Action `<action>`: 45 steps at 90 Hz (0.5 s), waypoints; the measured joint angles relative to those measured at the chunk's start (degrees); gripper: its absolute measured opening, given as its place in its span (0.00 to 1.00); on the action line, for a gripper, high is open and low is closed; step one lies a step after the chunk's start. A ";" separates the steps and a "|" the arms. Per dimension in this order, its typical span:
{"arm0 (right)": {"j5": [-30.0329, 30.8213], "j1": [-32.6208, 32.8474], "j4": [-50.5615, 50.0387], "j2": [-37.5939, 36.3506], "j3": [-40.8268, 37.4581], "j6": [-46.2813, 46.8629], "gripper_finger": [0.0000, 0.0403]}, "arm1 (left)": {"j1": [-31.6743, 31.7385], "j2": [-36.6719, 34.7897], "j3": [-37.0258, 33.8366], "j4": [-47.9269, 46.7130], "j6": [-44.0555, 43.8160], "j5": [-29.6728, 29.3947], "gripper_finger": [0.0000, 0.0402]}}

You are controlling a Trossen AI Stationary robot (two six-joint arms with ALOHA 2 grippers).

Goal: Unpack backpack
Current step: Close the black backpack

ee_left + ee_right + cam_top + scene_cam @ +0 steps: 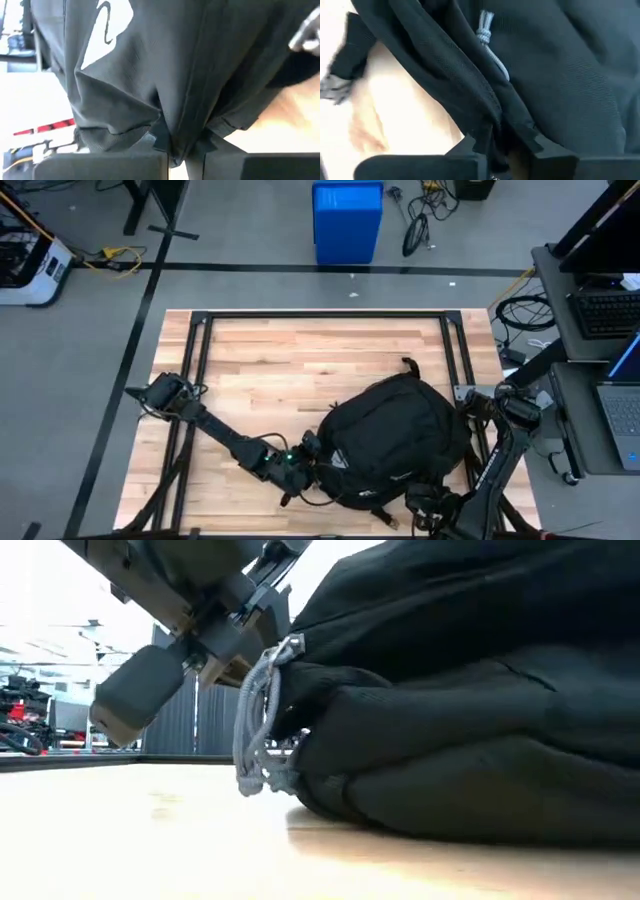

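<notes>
My left gripper (pixel 310 463) is low on the wooden table (pixel 260 360), pressed right against the left side of the backpack (pixel 395 435). In my left wrist view its two fingers (pixel 125 167) are nearly closed, and a fold of the black cloth (pixel 172 135) is pinched between them. The white logo patch (pixel 107 30) sits just past that fold. From the low view I see a grey cord pull (pixel 258 725) hanging down at the bag's edge, close to that arm.

The backpack lies flat in the near right part of the table. It looks big, soft and full. I cannot see an open zip anywhere, so I think I am only at the start: holding the bag so it can be opened.

My right gripper (pixel 425 505) is at the near edge of the bag. Its fingers (pixel 470 150) are close together with dark cloth squeezed between them. A grey cord (pixel 487 37) lies a little farther up the bag.

Next I think one hand should keep the bag steady while the other finds a cord pull and tugs the zip open. The cloth is floppy, so it may slip.
</notes>
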 joint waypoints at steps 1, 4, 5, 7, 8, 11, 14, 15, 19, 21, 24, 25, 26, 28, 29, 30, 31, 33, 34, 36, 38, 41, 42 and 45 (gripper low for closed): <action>0.03 -0.15 -0.12 0.00 0.55 -0.01 0.08 | 0.00 -0.02 0.00 -0.07 0.01 -0.43 0.02; 0.35 -0.60 -0.38 -0.02 2.26 0.01 0.09 | 0.04 -0.10 -0.02 -0.30 0.01 -1.57 0.01; 0.58 -0.73 -0.40 -0.03 2.83 0.01 0.10 | 0.07 -0.15 -0.02 -0.35 -0.01 -1.87 0.01; 1.26 -0.99 -0.38 -0.04 3.96 0.01 0.11 | 0.15 -0.19 -0.02 -0.29 -0.13 -2.47 0.01; 1.72 -1.12 -0.34 -0.08 4.48 -0.04 0.11 | 0.19 -0.20 -0.02 -0.19 -0.17 -2.82 0.01; 2.88 -1.47 -0.27 -0.18 5.94 -0.18 0.12 | 0.32 -0.26 -0.01 0.02 -0.21 -3.92 0.01; 3.88 -1.73 -0.46 -0.22 7.64 -0.35 0.14 | 0.46 -0.28 0.00 -0.09 -0.28 -4.88 0.01; 4.24 -1.78 -0.31 -0.22 8.09 -0.43 0.14 | 0.51 -0.28 0.00 -0.17 -0.32 -5.15 0.01; 4.64 -2.06 -0.25 -0.24 9.82 -1.22 0.16 | 0.70 -0.29 0.00 -0.41 -0.40 -5.98 0.01; 4.10 -2.20 -0.59 -0.24 10.56 -1.81 0.17 | 0.75 -0.29 0.00 -0.58 -0.55 -6.30 0.01; 3.13 -2.33 -0.94 -0.24 11.57 -3.18 0.19 | 0.79 -0.29 0.00 -0.90 -1.24 -6.75 0.01; 2.82 -2.35 -0.94 -0.24 11.90 -3.63 0.20 | 0.81 -0.30 0.00 -0.98 -1.53 -6.94 0.01; 2.60 -2.38 -0.90 -0.24 12.22 -4.25 0.20 | 0.83 -0.30 0.00 -1.03 -1.72 -7.15 0.01; 2.39 -2.38 -0.67 -0.24 12.85 -5.41 0.22 | 0.83 -0.30 0.00 -1.15 -2.04 -7.39 0.01; 2.39 -2.38 -0.48 -0.24 13.15 -5.96 0.22 | 0.83 -0.30 0.00 -1.24 -2.22 -7.51 0.01; 2.43 -2.38 -0.27 -0.24 13.44 -6.51 0.23 | 0.83 -0.30 0.00 -1.29 -2.41 -7.61 0.01; 2.53 -2.38 0.09 -0.24 13.69 -7.17 0.24 | 0.83 -0.30 0.00 -1.33 -2.60 -7.71 0.01; 2.93 -2.36 1.21 -0.24 14.13 -8.63 0.25 | 0.81 -0.30 0.00 -1.33 -2.97 -7.85 0.01; 3.24 -2.36 1.97 -0.24 14.29 -9.37 0.26 | 0.81 -0.30 0.00 -1.32 -3.13 -7.91 0.01; 4.16 -2.42 3.99 -0.24 14.45 -11.02 0.27 | 0.81 -0.30 0.00 -1.25 -3.39 -7.99 0.01; 5.17 -2.60 6.49 -0.24 14.50 -12.71 0.29 | 0.81 -0.30 0.00 -1.14 -3.57 -8.08 0.01; 6.60 -2.97 10.25 -0.13 14.47 -15.26 0.31 | 0.81 -0.30 0.00 -0.86 -4.06 -8.14 0.01; 7.01 -3.13 11.55 -0.03 14.43 -16.06 0.32 | 0.81 -0.30 0.00 -0.79 -4.31 -8.14 0.01; 7.88 -3.78 15.59 0.23 14.26 -18.30 0.34 | 0.81 -0.30 0.00 -0.53 -4.81 -8.19 0.01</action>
